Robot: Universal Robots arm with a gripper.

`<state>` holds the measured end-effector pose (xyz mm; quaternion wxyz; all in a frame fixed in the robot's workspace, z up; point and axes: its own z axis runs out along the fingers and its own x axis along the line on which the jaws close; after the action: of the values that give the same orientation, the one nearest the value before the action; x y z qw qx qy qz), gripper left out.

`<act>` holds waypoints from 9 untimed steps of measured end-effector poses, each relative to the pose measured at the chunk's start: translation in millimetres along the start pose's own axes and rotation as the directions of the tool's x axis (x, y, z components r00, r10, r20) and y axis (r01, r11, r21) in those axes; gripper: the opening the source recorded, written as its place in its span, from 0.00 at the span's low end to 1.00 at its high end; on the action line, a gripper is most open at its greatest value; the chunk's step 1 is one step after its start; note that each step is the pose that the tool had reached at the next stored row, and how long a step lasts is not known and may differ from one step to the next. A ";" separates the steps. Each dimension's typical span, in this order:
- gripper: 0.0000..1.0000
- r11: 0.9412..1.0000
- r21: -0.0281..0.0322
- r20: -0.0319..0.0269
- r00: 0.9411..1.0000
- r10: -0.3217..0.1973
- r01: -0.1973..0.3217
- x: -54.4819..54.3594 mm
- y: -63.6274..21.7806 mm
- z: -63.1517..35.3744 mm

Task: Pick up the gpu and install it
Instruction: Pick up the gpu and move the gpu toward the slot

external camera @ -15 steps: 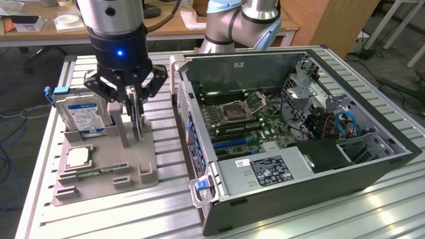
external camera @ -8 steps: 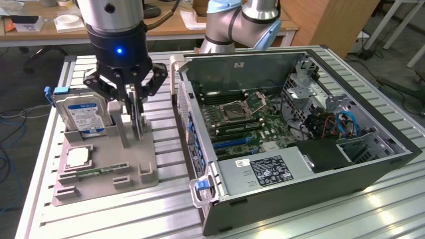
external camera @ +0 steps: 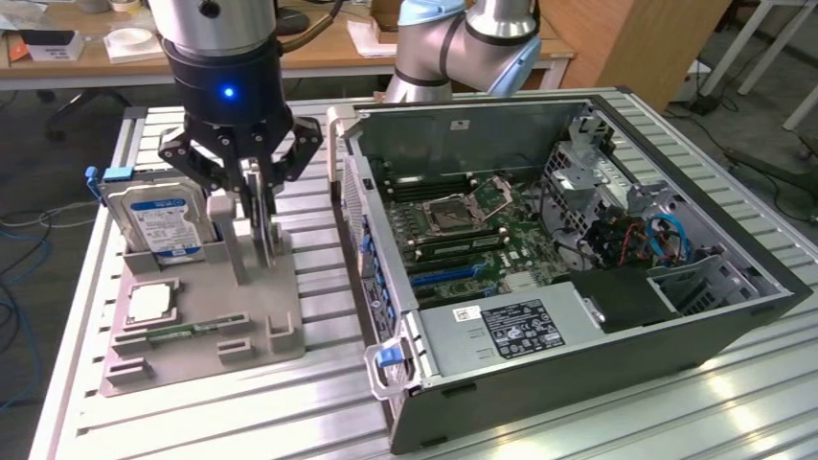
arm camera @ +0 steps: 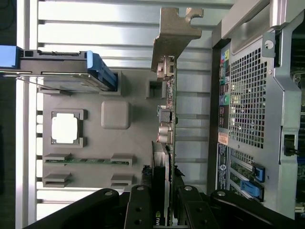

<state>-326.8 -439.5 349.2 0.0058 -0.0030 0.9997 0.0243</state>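
Gripper (external camera: 252, 216), left centre of the exterior view, points straight down. Its two fingers (arm camera: 141, 200) are drawn in narrow against opposite faces of the gpu (external camera: 261, 241) and look clamped on its upper edge.

Gpu stands on edge in a slot of the grey holder tray (external camera: 275, 321), not in the case. Silvery bracket (arm camera: 174, 33) is at the end away from the fingers.

Handling, as judged: light, stiff board, thin. Bare components and the connector edge are fragile, and the faces give little friction. The best hold is a flat pinch across the board near mid-length, clear of the bracket and sockets. A hold off to one end would let it tilt.

Same tray: hard drive (external camera: 160, 220) upright just beside the gripper toward the exterior view's left, square processor (external camera: 151, 302) and memory stick (external camera: 192, 331) lower left.

Open computer case (external camera: 614, 335) lies right of the tray, motherboard (external camera: 473, 230) exposed.

Surface: slotted aluminium table (external camera: 256, 412). Beyond it are wooden desks in the upper frame, with loose cables on the floor at far left.
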 end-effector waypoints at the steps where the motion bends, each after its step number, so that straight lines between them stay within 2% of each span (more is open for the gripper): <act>1: 0.27 1.000 0.000 0.000 1.000 0.000 0.000 0.0 0.0 -0.6; 9: 0.27 1.000 0.000 0.000 1.000 0.000 0.000 -0.1 0.3 -5.9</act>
<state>-326.8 -439.6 355.1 0.0058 -0.0030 0.9997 0.0242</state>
